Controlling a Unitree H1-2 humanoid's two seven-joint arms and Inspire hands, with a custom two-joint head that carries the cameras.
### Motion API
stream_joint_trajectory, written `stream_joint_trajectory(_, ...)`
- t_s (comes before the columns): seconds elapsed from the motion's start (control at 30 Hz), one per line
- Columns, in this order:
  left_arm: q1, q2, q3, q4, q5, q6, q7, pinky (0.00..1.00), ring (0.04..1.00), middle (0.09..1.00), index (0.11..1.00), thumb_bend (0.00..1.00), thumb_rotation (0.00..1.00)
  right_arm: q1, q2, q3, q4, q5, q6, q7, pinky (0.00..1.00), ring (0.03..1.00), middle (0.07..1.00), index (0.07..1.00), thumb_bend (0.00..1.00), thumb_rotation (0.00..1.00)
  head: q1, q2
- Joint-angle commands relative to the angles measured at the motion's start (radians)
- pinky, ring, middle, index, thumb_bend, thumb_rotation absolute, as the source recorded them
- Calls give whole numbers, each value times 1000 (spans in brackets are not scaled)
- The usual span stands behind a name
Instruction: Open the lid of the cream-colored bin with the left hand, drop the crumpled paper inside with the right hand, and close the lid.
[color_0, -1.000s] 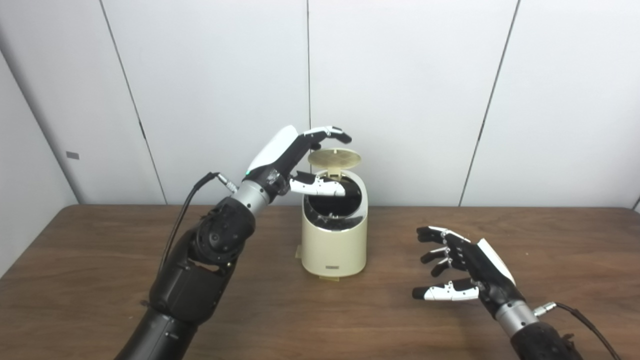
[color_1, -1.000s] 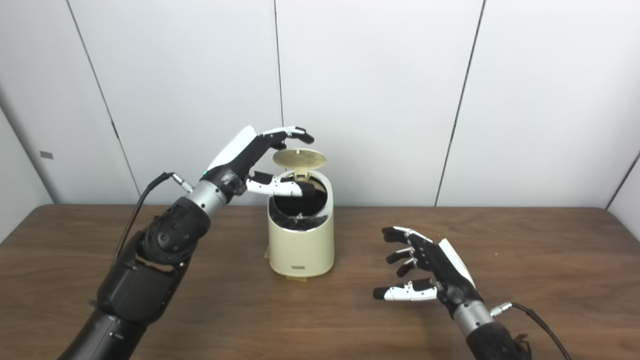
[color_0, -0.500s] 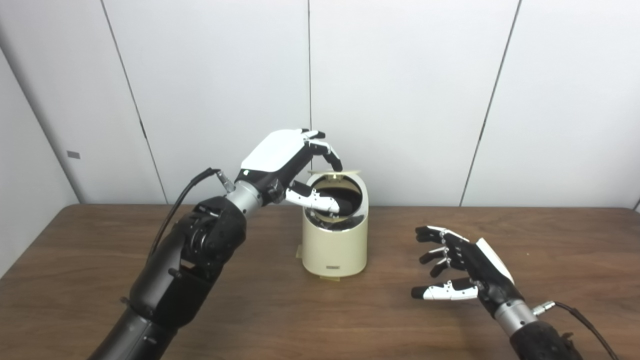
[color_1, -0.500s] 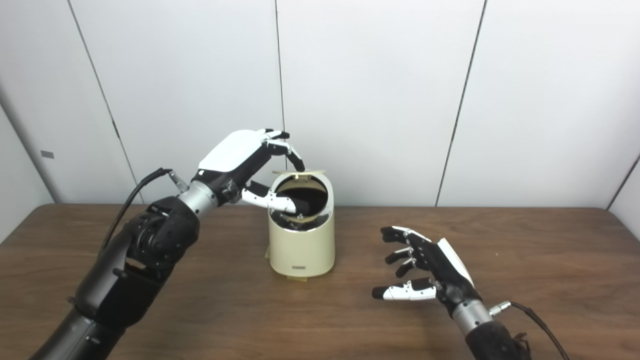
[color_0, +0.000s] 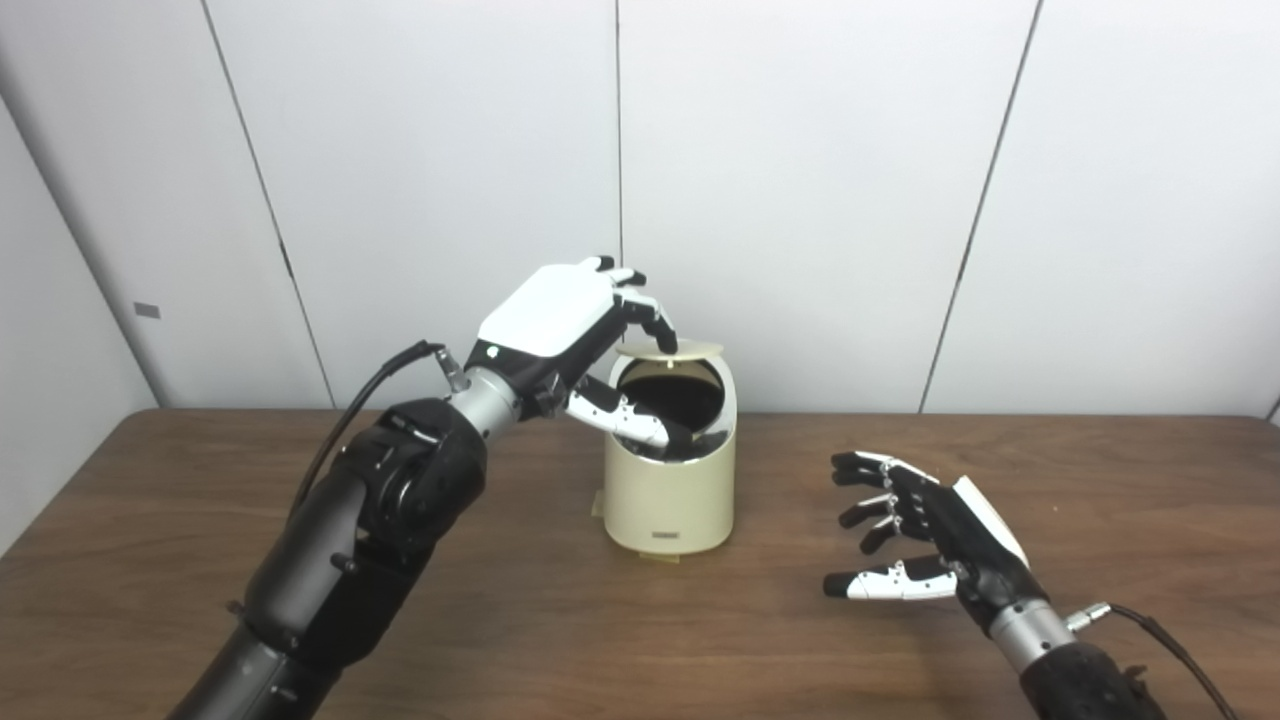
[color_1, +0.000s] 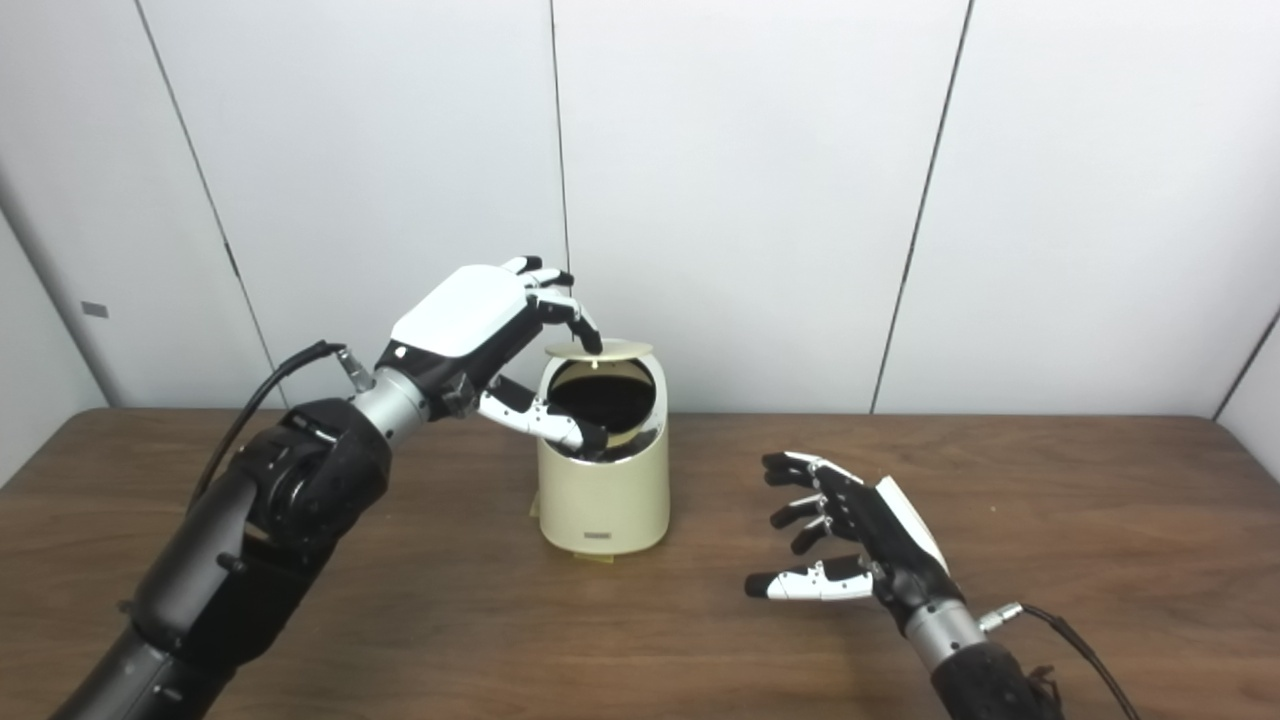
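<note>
Left eye view: the cream-colored bin (color_0: 668, 480), a smooth rounded plastic cylinder, stands mid-table on the dark wood-grain table (color_0: 200, 560). Its thin round lid (color_0: 670, 349) lies nearly flat above the dark, glossy-rimmed opening, a gap showing under its front edge. The left hand (color_0: 560, 335) arches over it, curled fingertips (color_0: 665, 340) touching the lid's top, thumb across the opening's near rim; it grips nothing. Bare tabletop spreads all around the bin.

Right eye view: the right hand (color_1: 860, 550) hovers low, well apart to the bin's right, fingers spread and empty. The crumpled paper cannot be seen; the bin's interior is dark.
</note>
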Motion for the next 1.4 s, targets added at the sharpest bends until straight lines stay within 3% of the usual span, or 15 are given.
stream_joint_trajectory(0.0,-33,17,6,-41,14,-19,10,1000,903,714,664,1000,598,-45,-14,-8,-33,9,-30,-5,460,634,793,794,814,127,-2,3)
stream_joint_trajectory(0.47,31,17,1,-48,14,-69,15,1000,897,708,669,1000,611,-38,-10,-4,-50,-5,-2,-10,463,633,787,791,807,115,-9,9)
stream_joint_trajectory(0.73,53,7,-8,-23,0,-87,5,1000,895,699,671,1000,620,-32,-2,-7,-57,-14,9,-22,467,627,778,786,776,164,-16,12)
stream_joint_trajectory(0.97,62,12,-39,26,28,-129,20,902,880,715,682,1000,605,-24,8,-4,-52,-35,4,-40,464,626,769,785,780,224,-20,16)
stream_joint_trajectory(1.37,56,3,-57,66,77,-125,18,904,884,729,698,995,581,-15,16,-8,-50,-37,-11,-46,453,622,773,780,781,203,-27,13)
